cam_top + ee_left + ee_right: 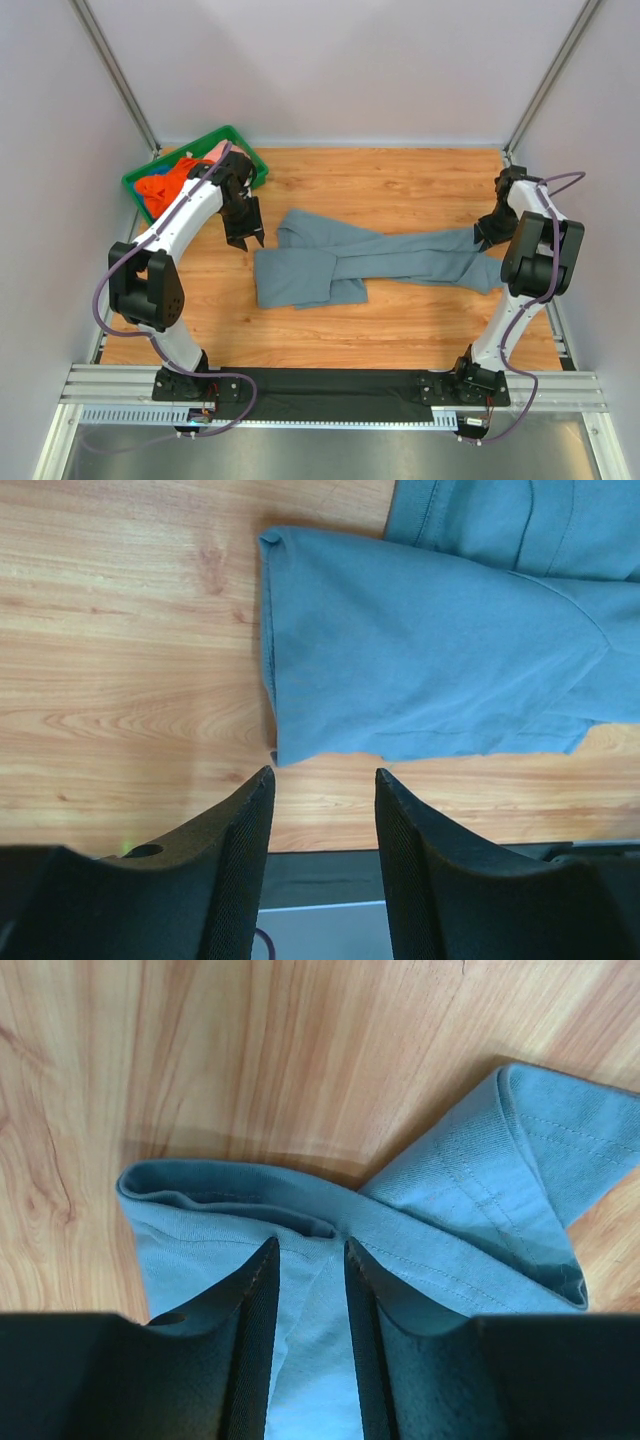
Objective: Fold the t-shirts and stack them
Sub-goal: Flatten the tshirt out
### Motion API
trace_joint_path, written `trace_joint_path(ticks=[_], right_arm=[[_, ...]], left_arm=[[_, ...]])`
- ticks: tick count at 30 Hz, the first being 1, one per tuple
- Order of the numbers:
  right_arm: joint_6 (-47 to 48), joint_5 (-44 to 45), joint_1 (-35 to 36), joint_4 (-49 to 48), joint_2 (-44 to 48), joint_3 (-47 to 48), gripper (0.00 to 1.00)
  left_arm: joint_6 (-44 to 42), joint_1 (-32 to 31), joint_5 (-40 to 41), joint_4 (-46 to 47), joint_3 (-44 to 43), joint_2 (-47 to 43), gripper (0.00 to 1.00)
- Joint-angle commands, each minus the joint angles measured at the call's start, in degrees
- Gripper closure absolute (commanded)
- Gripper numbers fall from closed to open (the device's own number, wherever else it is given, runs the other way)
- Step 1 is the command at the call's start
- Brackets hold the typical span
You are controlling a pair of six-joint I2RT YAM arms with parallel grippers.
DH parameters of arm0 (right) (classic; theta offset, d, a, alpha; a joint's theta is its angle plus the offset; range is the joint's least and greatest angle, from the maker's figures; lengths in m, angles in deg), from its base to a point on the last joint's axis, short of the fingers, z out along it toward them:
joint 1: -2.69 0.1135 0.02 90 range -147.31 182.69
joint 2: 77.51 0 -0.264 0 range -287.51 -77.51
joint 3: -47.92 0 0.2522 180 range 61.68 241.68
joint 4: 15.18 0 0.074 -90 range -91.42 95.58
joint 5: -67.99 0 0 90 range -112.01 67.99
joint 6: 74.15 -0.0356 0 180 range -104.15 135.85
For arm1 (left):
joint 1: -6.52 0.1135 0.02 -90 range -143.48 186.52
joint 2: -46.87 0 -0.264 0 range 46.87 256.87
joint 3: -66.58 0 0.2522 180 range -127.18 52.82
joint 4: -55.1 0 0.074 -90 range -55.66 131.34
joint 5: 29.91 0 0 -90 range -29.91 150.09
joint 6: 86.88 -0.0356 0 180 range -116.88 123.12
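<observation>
A slate grey-blue t-shirt [370, 262] lies crumpled and stretched left to right across the wooden table. My left gripper [245, 238] is open and empty, hovering just left of the shirt's left end. In the left wrist view, its jaws [322, 772] stand apart over bare wood, with the shirt's edge [420, 650] just beyond the tips. My right gripper [487, 232] is at the shirt's right end. In the right wrist view, its jaws [310, 1242] stand close together with a fold of the shirt [450, 1190] between them, not yet pinched. An orange t-shirt [160, 185] and a pale pink one [215, 152] lie in the bin.
A green plastic bin [236, 131] stands at the back left corner, right behind my left arm. White walls enclose the table on three sides. A black strip and metal rails [330, 385] run along the near edge.
</observation>
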Motion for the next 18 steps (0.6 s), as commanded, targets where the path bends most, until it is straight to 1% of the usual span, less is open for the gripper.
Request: trace_joint_path(ticks=[1, 9, 12, 13, 14, 16, 17, 18], right_arm=[[-2.11, 1.97, -0.19, -1.05, -0.66, -0.19, 0.66], [-2.55, 2.94, -0.19, -2.80, -2.07, -1.42, 0.67], [-3.07, 4.77, -0.19, -3.85, -2.59, -2.30, 0.72], [-3.16, 4.96, -0.36, -4.20, -2.59, -2.73, 0.74], [-3.16, 5.05, -0.36, -4.56, -2.42, -3.26, 0.82], [-2.81, 4.00, -0.36, -6.22, -2.07, -3.53, 0.90], [-2.46, 3.38, -0.36, -6.93, -1.37, -3.79, 0.99], [-1.94, 2.86, -0.36, -7.19, -1.02, -3.53, 1.00]], left_arm=[[-0.98, -0.01, -1.01, -0.62, -1.24, -3.01, 0.48], [0.34, -0.01, -2.32, 0.34, 3.15, -4.32, 0.48], [1.92, -0.01, -3.12, 0.87, 5.88, -5.03, 0.48], [2.18, -0.01, -2.94, 1.05, 7.10, -5.03, 0.48], [2.53, -0.01, -2.68, 1.14, 7.64, -5.12, 0.48], [3.15, -0.01, -2.59, 0.88, 8.78, -5.55, 0.48], [4.02, -0.01, -2.50, 0.96, 9.39, -5.99, 0.48], [4.72, -0.01, -2.33, 1.31, 10.27, -6.60, 0.48]])
